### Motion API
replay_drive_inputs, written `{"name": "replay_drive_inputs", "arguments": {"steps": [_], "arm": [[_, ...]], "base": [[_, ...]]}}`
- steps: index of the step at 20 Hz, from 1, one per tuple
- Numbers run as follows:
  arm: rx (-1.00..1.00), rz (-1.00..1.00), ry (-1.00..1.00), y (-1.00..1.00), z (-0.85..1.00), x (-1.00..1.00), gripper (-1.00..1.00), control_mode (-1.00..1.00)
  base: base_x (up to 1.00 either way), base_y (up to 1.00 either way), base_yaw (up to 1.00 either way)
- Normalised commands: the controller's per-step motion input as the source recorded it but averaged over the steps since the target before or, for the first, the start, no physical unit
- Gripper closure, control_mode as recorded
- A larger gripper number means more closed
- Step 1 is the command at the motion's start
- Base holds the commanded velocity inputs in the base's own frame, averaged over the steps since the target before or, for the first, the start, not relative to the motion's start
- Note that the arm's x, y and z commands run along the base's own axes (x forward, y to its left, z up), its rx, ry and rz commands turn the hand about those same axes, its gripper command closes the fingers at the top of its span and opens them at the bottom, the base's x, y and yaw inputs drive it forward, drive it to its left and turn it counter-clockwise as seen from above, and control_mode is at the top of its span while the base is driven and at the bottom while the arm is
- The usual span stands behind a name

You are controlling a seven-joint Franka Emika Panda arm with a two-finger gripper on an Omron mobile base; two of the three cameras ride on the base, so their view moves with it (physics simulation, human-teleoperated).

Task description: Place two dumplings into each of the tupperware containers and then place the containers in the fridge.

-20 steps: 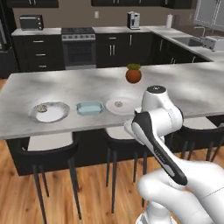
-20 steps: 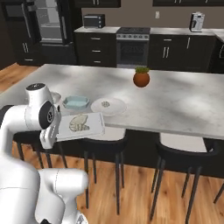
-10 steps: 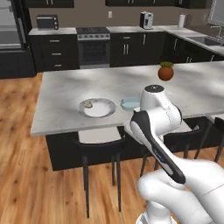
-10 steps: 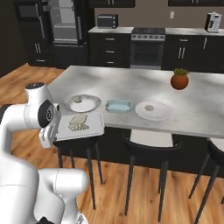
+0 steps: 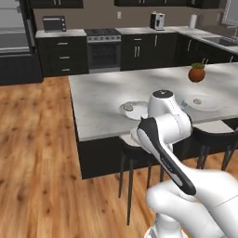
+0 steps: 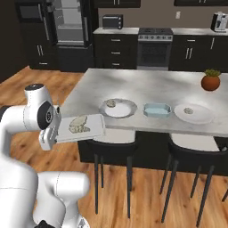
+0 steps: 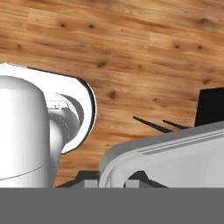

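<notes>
My gripper (image 6: 54, 135) is shut on the near edge of a tupperware container (image 6: 87, 129) held level off the counter's left end, with dumplings (image 6: 79, 125) inside. In the hand view the container's whitish rim (image 7: 175, 151) sits between the dark fingertips (image 7: 84, 176) over the wood floor. A second light-blue tupperware container (image 6: 156, 109) rests on the counter between two white plates. One dumpling (image 6: 111, 103) lies on the left plate (image 6: 126, 110), another dumpling (image 6: 189, 111) on the right plate (image 6: 200, 116). The fridge (image 6: 69, 26) stands at the far left, its pale interior visible.
A potted plant (image 6: 210, 81) stands at the counter's far right. Black stools (image 6: 111, 149) line the island's near side. A microwave (image 6: 112, 21) and stove (image 6: 154, 44) are on the back wall. Open wood floor (image 5: 37, 139) lies left of the island (image 5: 97, 107).
The base has moved left, so the whole scene has slid right and more of the fridge has come into view. The container stays in my gripper.
</notes>
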Motion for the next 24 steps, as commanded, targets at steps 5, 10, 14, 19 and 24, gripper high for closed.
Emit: {"name": "replay_drive_inputs", "arguments": {"steps": [5,10,14,19,24], "arm": [[0.00,0.00,0.00,0.00,0.00,0.00,1.00,1.00],[0.00,0.00,0.00,0.00,0.00,0.00,1.00,1.00],[0.00,0.00,0.00,0.00,0.00,0.00,1.00,1.00],[0.00,0.00,0.00,0.00,0.00,0.00,1.00,1.00],[0.00,0.00,0.00,0.00,0.00,0.00,1.00,1.00]], "base": [[0.25,0.93,-0.24],[0.01,1.00,-0.21],[0.14,1.00,-0.15],[0.50,1.00,-0.12],[0.81,1.00,-0.11]]}}
